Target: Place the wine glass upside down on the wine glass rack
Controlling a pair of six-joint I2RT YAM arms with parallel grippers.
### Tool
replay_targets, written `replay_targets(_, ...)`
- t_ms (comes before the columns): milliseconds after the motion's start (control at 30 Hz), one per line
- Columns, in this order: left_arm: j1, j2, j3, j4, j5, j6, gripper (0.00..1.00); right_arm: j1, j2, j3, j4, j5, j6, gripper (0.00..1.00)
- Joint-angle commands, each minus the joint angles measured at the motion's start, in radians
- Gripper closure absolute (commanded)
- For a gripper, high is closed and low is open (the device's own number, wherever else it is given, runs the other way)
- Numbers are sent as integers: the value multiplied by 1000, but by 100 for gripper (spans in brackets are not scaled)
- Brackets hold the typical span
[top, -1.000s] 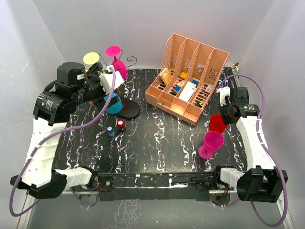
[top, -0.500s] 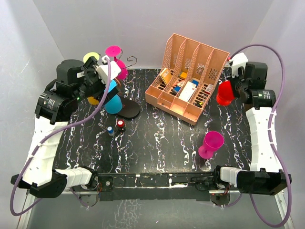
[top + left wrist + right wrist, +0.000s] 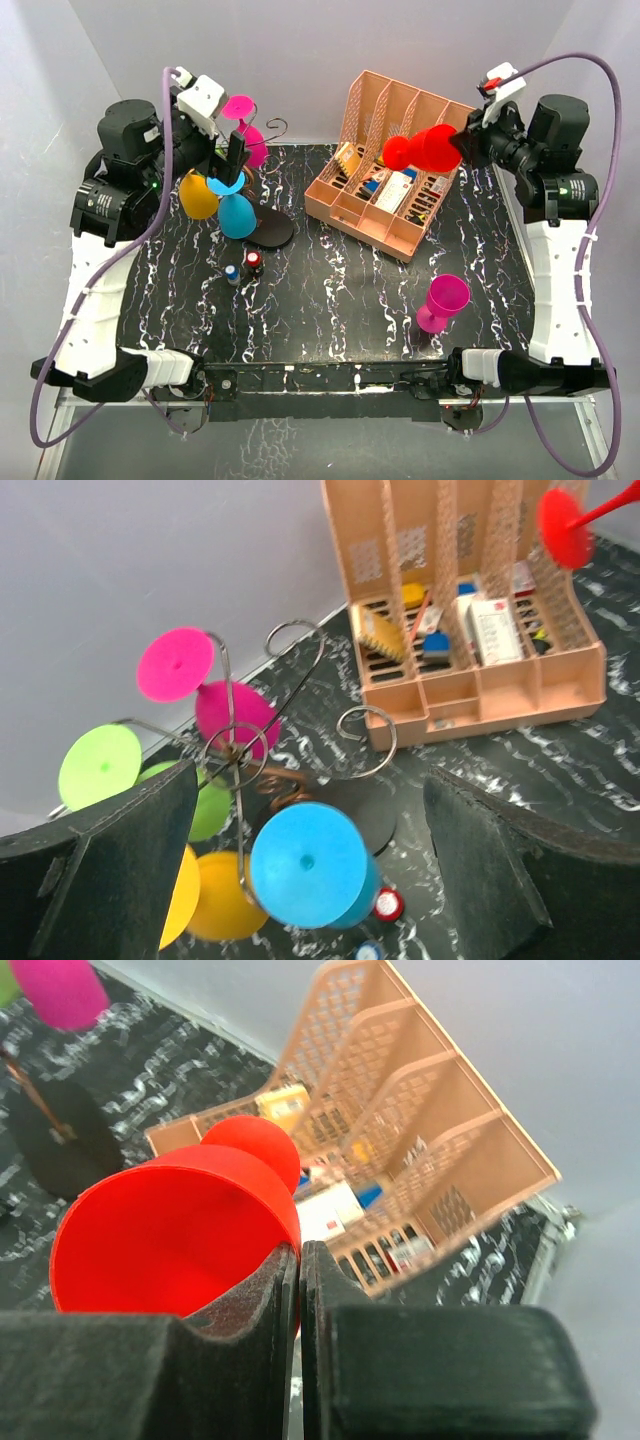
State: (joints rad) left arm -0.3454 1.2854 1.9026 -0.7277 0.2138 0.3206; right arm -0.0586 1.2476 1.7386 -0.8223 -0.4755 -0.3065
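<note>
So in the last second the right hand went from down low by the desk to way up in the air, and the red wine glass came up with it. The hand is clamped tight on the rim, so the glass lies roughly on its side above the peach file organiser, foot pointing toward the rack. It's still well apart from the rack, though. Meanwhile the left hand has pulled back and now hangs above the rack with its jaws spread wide and nothing in them. The blue glass it was next to now hangs there by itself. Looks to me like the pickup is done and the carry across is underway. It still has to flip bowl-down and slide the stem into one of the free wire curls. The pink glass stays standing on the desk.
</note>
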Motion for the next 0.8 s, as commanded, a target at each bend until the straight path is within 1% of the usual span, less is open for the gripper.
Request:
replay_targets(0, 5, 16, 40, 95, 138, -153, 9, 19, 45, 81, 181, -156, 120, 92)
replay_targets(167, 6, 39, 4, 199, 198, -256, 14, 34, 84, 112, 318, -307, 268, 92)
replay_targets(233, 5, 63, 6, 232, 225, -313, 16, 47, 96, 114, 372, -333, 325, 92)
replay_targets(367, 3, 118, 17, 291, 272, -440, 21, 101, 113, 126, 429, -326, 391, 92)
replay_targets(533, -1, 176, 12, 354, 300, -607, 24, 167, 129, 143, 440, -294, 408, 92)
replay_targets(767, -15, 224, -24, 417, 368, -739, 28, 213, 134, 138, 441, -263, 409, 92)
